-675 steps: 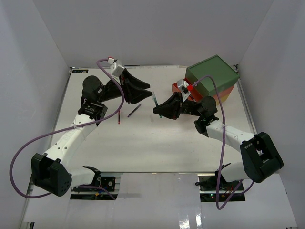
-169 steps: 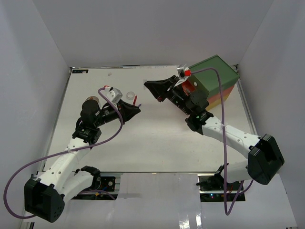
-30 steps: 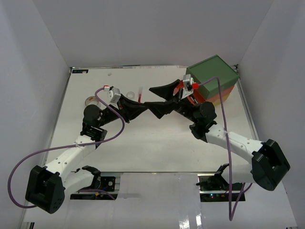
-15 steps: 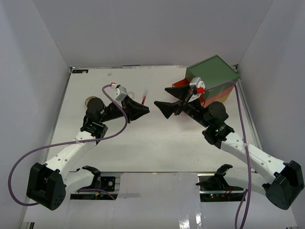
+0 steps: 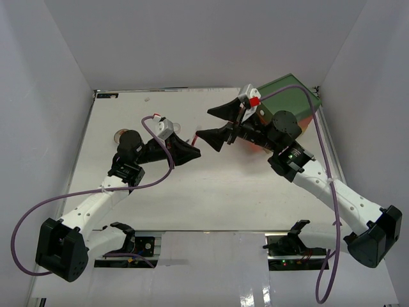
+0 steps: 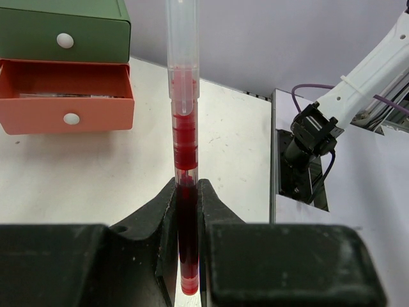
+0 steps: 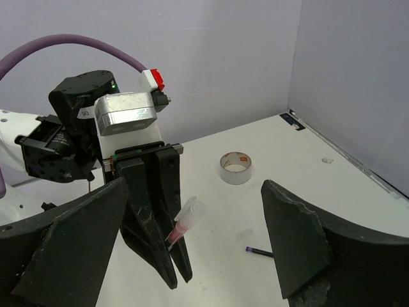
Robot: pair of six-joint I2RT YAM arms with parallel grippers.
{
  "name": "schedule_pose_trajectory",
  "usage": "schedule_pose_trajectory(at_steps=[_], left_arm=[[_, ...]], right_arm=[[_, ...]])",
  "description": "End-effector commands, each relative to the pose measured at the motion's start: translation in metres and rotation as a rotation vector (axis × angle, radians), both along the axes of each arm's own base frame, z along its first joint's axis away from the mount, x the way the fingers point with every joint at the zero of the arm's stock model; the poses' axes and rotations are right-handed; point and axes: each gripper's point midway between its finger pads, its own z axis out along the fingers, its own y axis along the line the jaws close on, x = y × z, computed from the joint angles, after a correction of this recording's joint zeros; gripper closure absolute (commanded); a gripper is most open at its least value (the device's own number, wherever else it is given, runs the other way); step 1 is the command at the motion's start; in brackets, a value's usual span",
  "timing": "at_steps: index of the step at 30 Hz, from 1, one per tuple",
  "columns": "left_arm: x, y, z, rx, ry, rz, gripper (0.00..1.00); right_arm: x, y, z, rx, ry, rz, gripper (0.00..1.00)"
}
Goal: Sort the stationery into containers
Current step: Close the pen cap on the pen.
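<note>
Above the surface (image 5: 192, 198), my left hand (image 6: 187, 192) pinches a red pen (image 6: 183, 128); my right hand (image 5: 213, 123) gapes wide, holding nothing.

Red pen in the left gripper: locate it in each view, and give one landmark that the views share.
Top external: the red pen sticks out of the left gripper, just above the picture's centre.
Left wrist: the pen stands upright mid-frame, clamped at its lower end.
Right wrist: the pen is low, left of centre, and tilted.
Shared landmark: the left gripper clamping it, seen in all three views.
</note>
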Motion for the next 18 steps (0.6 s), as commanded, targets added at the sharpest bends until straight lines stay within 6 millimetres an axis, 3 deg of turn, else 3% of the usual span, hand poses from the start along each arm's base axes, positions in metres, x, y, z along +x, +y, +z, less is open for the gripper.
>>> schedule_pose_trajectory(at_steps=[1,12,18], left_arm=[[-0.007,-0.001,0.010,0.000,-0.055,-0.032,1.00],[-0.010,0.000,0.007,0.002,-0.048,-0.041,1.00],[-0.010,-0.001,0.005,0.004,-0.040,-0.045,1.00]], right_arm=[[0.000,0.006,0.007,-0.013,0.025,0.033,0.09],[0.013,0.021,-0.001,-0.036,0.098,0.049,0.20],[0.014,0.025,-0.001,-0.030,0.098,0.059,0.31]])
